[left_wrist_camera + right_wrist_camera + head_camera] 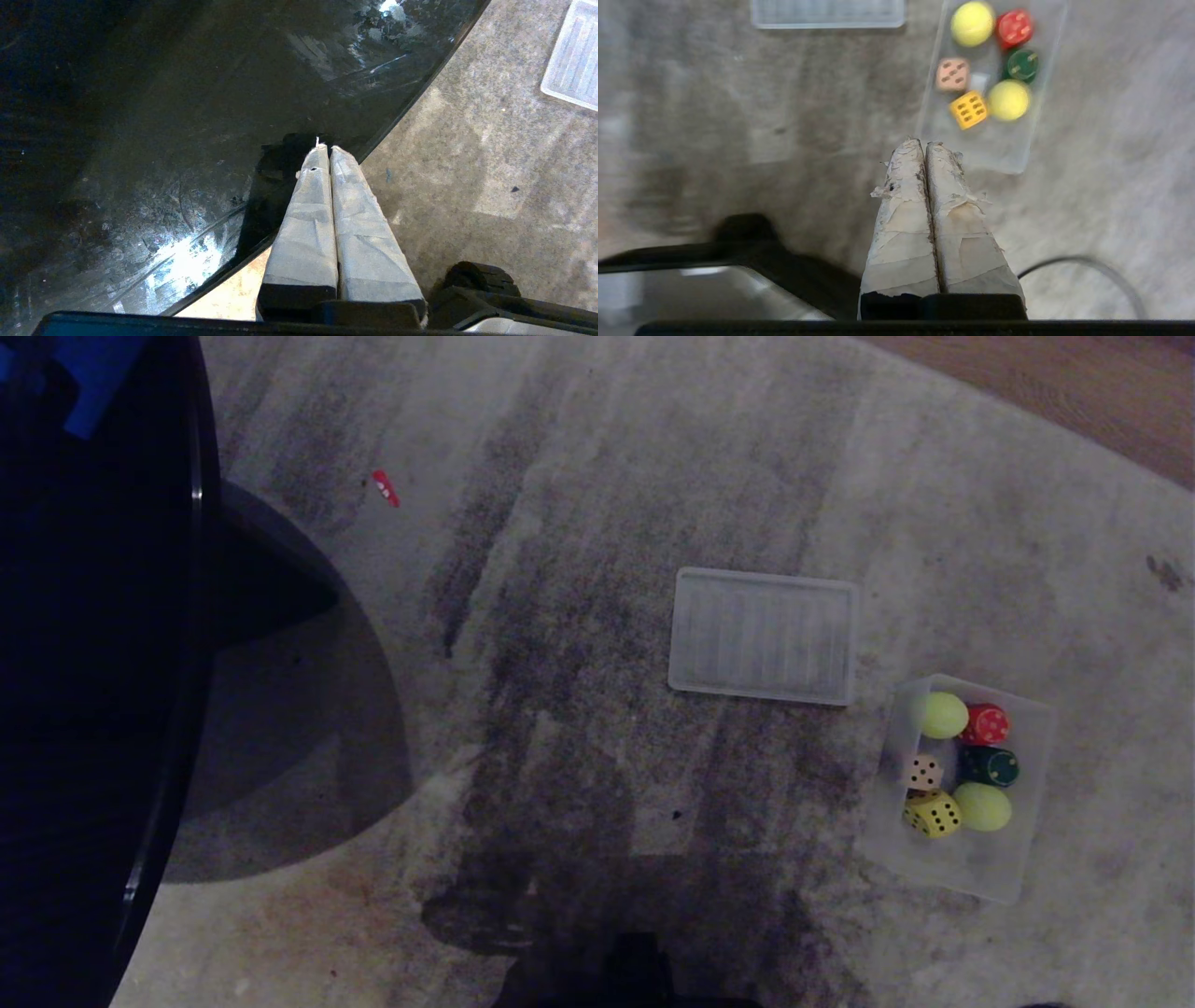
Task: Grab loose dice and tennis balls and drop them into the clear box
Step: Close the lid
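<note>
The clear box (pixel 980 868) stands on the grey carpet at the right. Inside it lie two yellow-green tennis balls (pixel 941 714) (pixel 982 805) and several dice: red (pixel 986 723), dark green (pixel 990 765), beige (pixel 924 772) and yellow (pixel 932 813). My right gripper (pixel 924 142) hangs shut and empty above the carpet, just short of the clear box's (pixel 994 149) near end. My left gripper (pixel 325 148) is shut and empty over the edge of a black table. Neither arm shows in the head view.
A flat translucent lid (pixel 764 635) lies left of the box. A black glossy round table (pixel 103 663) fills the left side. A small red piece with pale dots (pixel 385 488) lies on the carpet beyond it. Wooden floor (pixel 1074 383) shows at the far right.
</note>
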